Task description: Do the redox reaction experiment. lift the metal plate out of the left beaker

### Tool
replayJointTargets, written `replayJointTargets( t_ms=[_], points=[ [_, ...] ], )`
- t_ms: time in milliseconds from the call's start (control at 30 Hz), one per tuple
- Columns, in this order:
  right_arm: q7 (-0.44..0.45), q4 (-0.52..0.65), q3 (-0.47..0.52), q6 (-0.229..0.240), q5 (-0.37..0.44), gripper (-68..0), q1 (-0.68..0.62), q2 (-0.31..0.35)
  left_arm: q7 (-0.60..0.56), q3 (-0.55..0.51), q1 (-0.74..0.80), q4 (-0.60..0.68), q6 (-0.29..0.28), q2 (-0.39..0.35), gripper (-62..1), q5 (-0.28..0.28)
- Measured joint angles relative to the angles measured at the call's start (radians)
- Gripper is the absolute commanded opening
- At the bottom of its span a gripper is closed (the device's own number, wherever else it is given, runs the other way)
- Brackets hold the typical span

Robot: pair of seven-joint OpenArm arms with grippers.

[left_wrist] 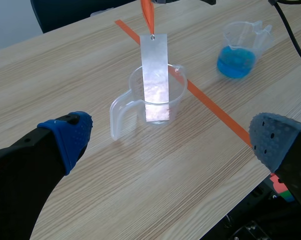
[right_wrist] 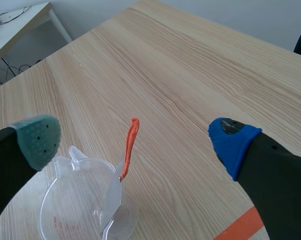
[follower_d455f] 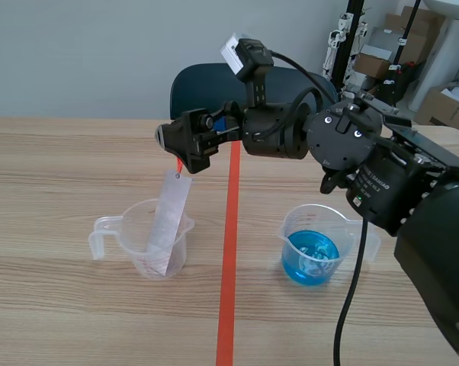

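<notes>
- Scene view, task item: a thin silvery metal plate (follower_d455f: 168, 225) is recorded with its long axis near upright. Its lower end is seated inside the clear plastic handled beaker (follower_d455f: 107, 232), and its upper end is tilted toward the orange-red tape line (follower_d455f: 229, 252). An orange ribbon (follower_d455f: 178, 165) is fixed at the top.
- Scene view, arm: the right gripper (follower_d455f: 190, 149) is held just above the plate's upper end. Its finger spread is not readable from here.
- Scene view, setting: a light wooden table (follower_d455f: 62, 168) is noted. A clear beaker of blue liquid (follower_d455f: 312, 248) is placed to the right of the tape line. A dark blue chair (follower_d455f: 207, 84), a pale wall (follower_d455f: 77, 53) and cardboard boxes (follower_d455f: 382, 61) are seen behind.
- Left wrist view: the left gripper (left_wrist: 171, 127) is spread wide with nothing between its fingers. The plate is shown face-on, ahead of it, with a small hole at the top.
- Right wrist view: the right gripper's fingers are set wide apart. The ribbon stands free between them and is touched by neither of the pads (right_wrist: 38, 140). The plate is seen nearly edge-on from above.
</notes>
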Motion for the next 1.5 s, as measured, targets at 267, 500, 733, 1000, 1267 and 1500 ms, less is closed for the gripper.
replayJointTargets(
  t_ms=[267, 500, 733, 1000, 1267, 1500],
  points=[
    [-0.009, 0.0, 0.0, 0.0, 0.0, 0.4, 0.0, 0.0, 0.0, 0.0, 0.0, 0.0, 0.0, 0.0, 1.4, 0.0],
    [-0.011, 0.0, 0.0, -0.008, 0.0, 0.4, 0.0, 0.023, -0.001, 0.0, 0.0, 0.0, 0.0, 0.0, 1.4, 0.0],
    [0.003, 0.0, 0.0, -0.03, 0.0, 0.4, 0.0, 0.016, -0.002, 0.0, 0.0, 0.0, 0.0, 0.0, 1.4, 0.0],
    [-0.013, 0.0, -0.021, -0.043, 0.0, 0.4, 0.0, -0.015, -0.004, 0.0, 0.0, 0.0, 0.0, 0.0, 1.4, 0.0],
    [-0.02, 0.0, -0.051, -0.08, 0.0, -0.2, 0.0, -0.017, -0.005, 0.0, 0.0, 0.0, 0.0, 0.0, 1.4, 0.0],
    [-0.043, 0.0, -0.052, -0.08, 0.0, -21.6, 0.0, -0.017, -0.005, 0.0, 0.0, 0.0, 0.0, 0.0, 1.4, 0.0]
  ],
)
